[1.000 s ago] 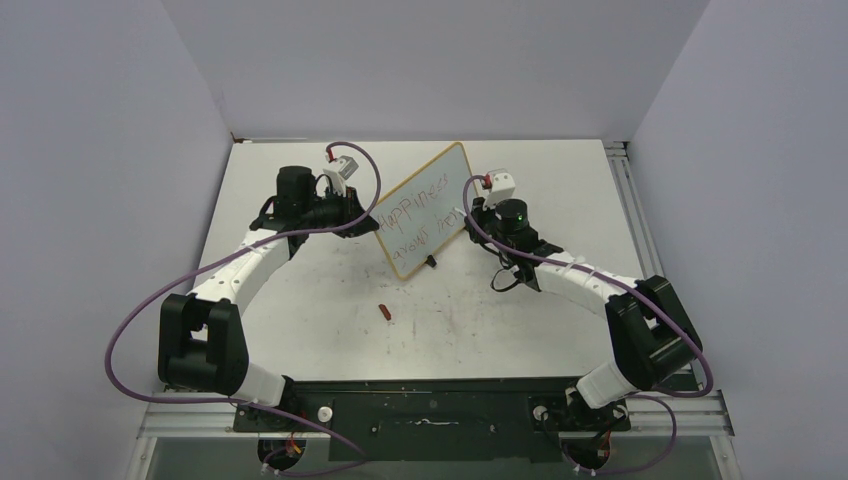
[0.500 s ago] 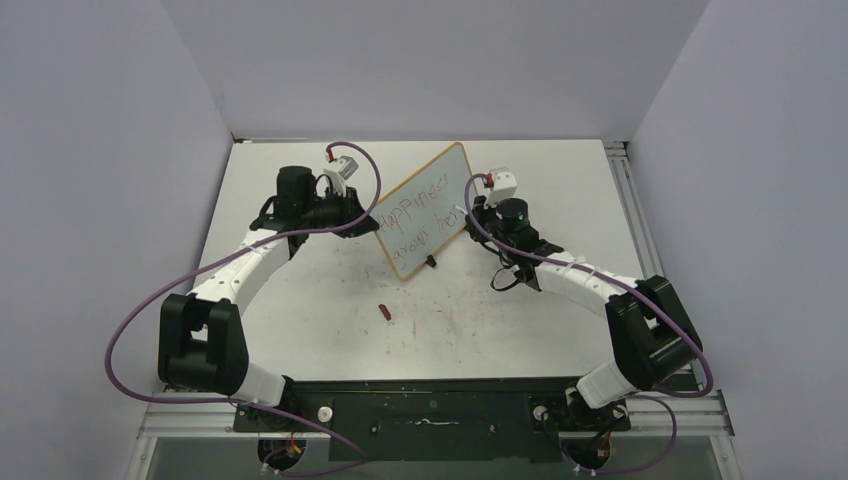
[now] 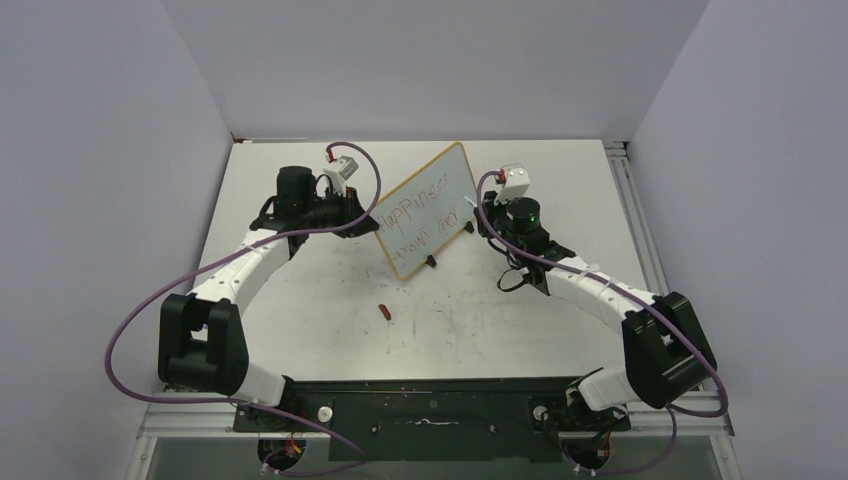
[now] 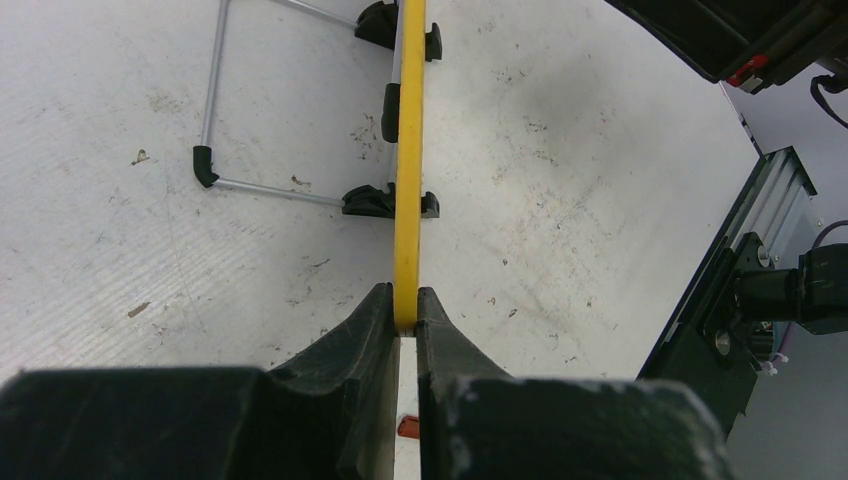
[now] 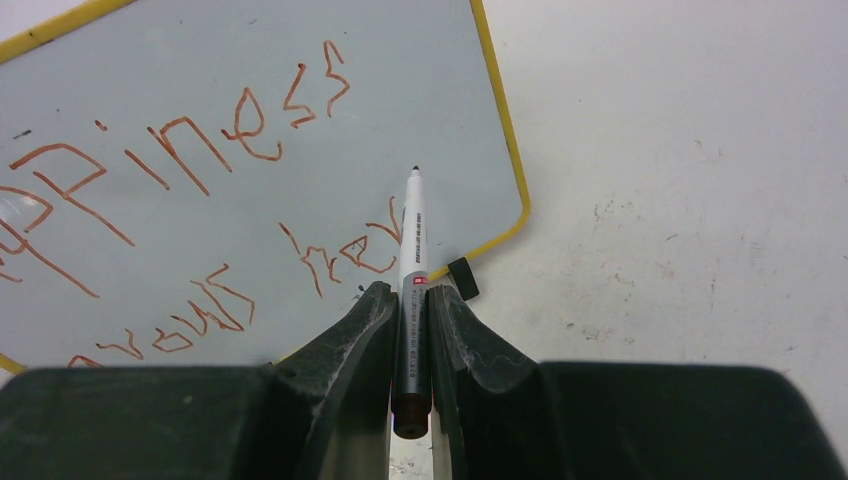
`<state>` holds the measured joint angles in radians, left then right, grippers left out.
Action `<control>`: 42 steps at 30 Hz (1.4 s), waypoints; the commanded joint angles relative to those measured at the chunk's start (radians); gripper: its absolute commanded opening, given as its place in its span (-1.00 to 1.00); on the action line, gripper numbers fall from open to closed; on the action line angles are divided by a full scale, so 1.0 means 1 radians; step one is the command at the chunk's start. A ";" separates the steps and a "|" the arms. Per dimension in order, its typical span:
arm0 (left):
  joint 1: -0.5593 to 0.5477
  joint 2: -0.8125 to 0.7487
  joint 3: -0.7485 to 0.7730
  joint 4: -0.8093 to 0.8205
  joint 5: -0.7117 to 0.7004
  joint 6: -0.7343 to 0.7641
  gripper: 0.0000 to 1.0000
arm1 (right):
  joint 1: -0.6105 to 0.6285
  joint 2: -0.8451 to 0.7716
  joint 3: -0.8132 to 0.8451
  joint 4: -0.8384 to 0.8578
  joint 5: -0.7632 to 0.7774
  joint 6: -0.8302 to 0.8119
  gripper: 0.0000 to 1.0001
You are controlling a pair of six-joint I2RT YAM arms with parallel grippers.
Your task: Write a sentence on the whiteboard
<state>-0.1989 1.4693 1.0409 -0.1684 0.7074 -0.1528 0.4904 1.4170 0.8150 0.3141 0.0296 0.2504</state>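
Note:
The whiteboard (image 3: 425, 207) with its yellow frame stands tilted on black feet at mid-table. The red sentence (image 3: 418, 216) runs across it in two slanted lines; in the right wrist view (image 5: 215, 150) I read "ppiness" and "grows her". My left gripper (image 3: 362, 215) is shut on the whiteboard's left edge; its wrist view shows the yellow frame (image 4: 408, 170) edge-on between the fingers (image 4: 375, 330). My right gripper (image 3: 478, 218) is shut on a marker (image 5: 412, 270) with its tip held off the board near its lower right corner.
A red marker cap (image 3: 386, 312) lies on the tabletop in front of the board. The board's wire stand (image 4: 215, 110) and black feet (image 4: 385, 202) rest on the scuffed table. A metal rail (image 3: 630, 200) runs along the right edge.
My right gripper with the marker has risen a little, staying close to the board. The left arm and the board have not moved.

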 commanded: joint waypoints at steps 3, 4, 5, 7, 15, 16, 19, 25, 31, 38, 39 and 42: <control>0.003 -0.010 0.043 0.002 0.017 -0.010 -1.00 | -0.007 0.010 -0.017 0.022 -0.021 0.006 -0.89; 0.002 -0.011 0.043 0.001 0.017 -0.010 -1.00 | -0.007 0.012 -0.018 0.023 -0.022 0.005 -0.89; 0.003 -0.011 0.043 0.001 0.017 -0.010 -1.00 | -0.007 0.015 -0.019 0.025 -0.022 0.005 -0.89; 0.003 -0.010 0.043 0.001 0.018 -0.010 -1.00 | -0.007 0.027 -0.017 0.028 -0.022 0.004 -0.89; 0.002 -0.007 0.043 0.001 0.017 -0.010 -1.00 | -0.008 0.061 -0.010 0.035 -0.021 0.002 -0.89; 0.002 -0.007 0.043 0.000 0.018 -0.010 -1.00 | -0.008 0.065 -0.009 0.035 -0.021 0.001 -0.89; 0.003 -0.009 0.042 0.000 0.018 -0.009 -1.00 | -0.008 0.071 -0.010 0.042 -0.043 0.002 -0.89; 0.002 -0.009 0.042 0.000 0.018 -0.008 -1.00 | -0.006 0.086 -0.004 0.049 -0.059 0.004 -0.89; 0.002 -0.006 0.043 0.000 0.019 -0.008 -1.00 | -0.007 0.101 0.005 0.053 -0.059 0.004 -0.89; 0.003 -0.008 0.044 0.000 0.019 -0.008 -1.00 | -0.007 0.117 0.012 0.069 -0.050 0.004 -0.89; 0.003 -0.008 0.043 0.000 0.019 -0.008 -1.00 | -0.008 0.119 0.014 0.071 -0.047 0.004 -0.89; 0.002 -0.008 0.042 0.000 0.018 -0.008 -1.00 | -0.008 0.125 0.015 0.082 -0.042 0.005 -0.89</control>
<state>-0.1989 1.4693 1.0409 -0.1688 0.7071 -0.1524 0.4896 1.5341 0.8013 0.3077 -0.0154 0.2504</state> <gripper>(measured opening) 0.066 0.158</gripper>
